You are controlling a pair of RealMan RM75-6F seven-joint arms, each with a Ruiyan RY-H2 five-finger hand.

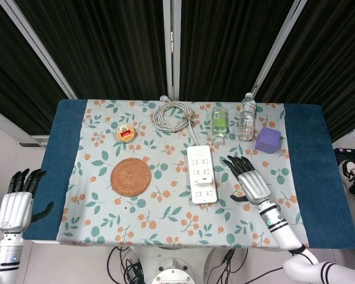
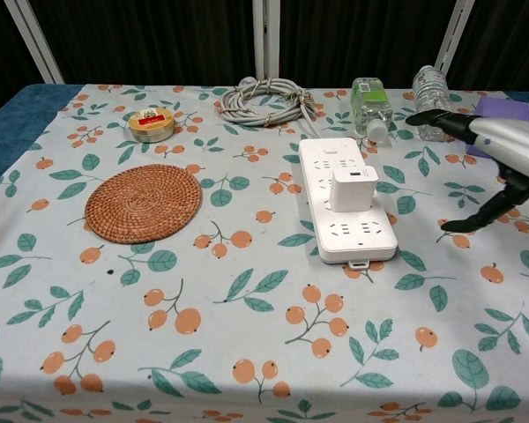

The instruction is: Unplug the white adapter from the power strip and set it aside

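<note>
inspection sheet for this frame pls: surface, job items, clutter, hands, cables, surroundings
Surface: table under a floral cloth, blue cloth at both ends.
Job's things: white adapter plugged into the power strip, untouched.
Clutter: woven coaster, tape roll, green bottle lying down, water bottle upright, purple block.
Hands: right hand open, beside the strip, holding nothing; left hand open, off the table's left edge.
Cables: coiled grey cord behind the strip.
Surroundings: dark curtains behind the table.
</note>
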